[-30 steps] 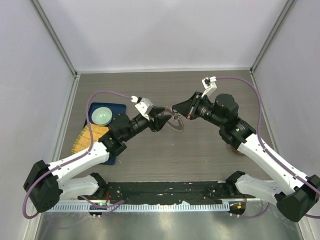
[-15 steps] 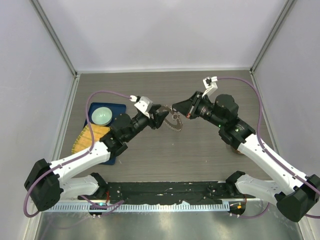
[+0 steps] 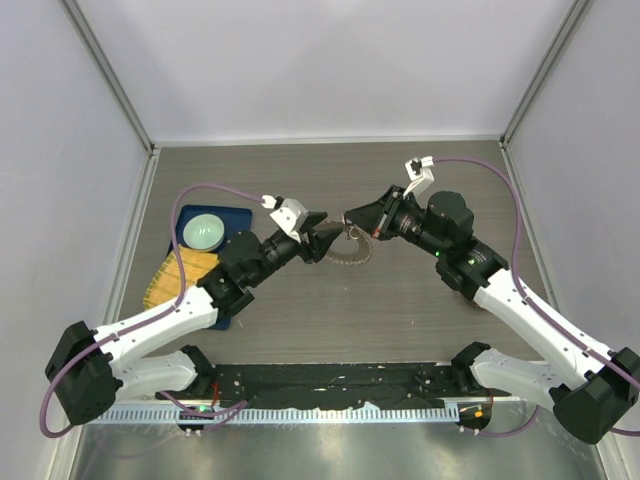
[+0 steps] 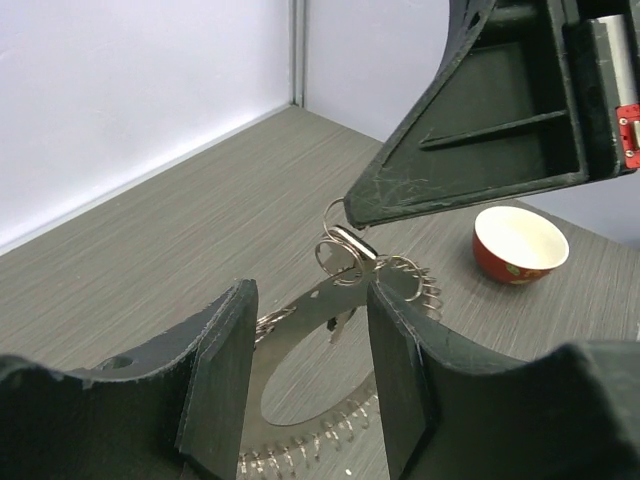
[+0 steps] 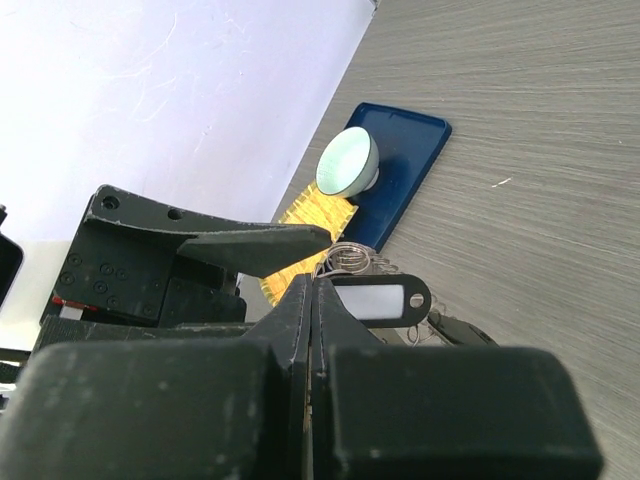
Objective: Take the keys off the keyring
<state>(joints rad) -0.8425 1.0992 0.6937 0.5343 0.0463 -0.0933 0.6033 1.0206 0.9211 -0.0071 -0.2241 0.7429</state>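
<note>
Right gripper (image 5: 312, 288) at 6 o'clock, fingers pressed together on wire rings (image 5: 348, 258). Black key tag (image 5: 375, 300) just beside tip. Left gripper (image 5: 268, 246) at 9 o'clock. Pale bowl (image 5: 347, 165) on blue tray (image 5: 408, 150) at 12 o'clock, on counter (image 5: 520, 150).

The keyring (image 3: 352, 252) is found near the middle of the table (image 3: 330, 330). The left gripper (image 3: 326, 238) is set at its 9 o'clock, with the ring's near edge taken between the spread fingers. The right gripper (image 3: 348, 215) is set at its 12 o'clock, closed on the keys (image 4: 350, 244) above the ring. A tray (image 3: 236, 216) lies at the ring's 9 o'clock, well apart, with a dish (image 3: 205, 231) on it. A brush (image 3: 175, 275) is laid at the tray's 8 o'clock, touching it. A cup (image 4: 520, 243) is placed at the ring's 4 o'clock.
</note>
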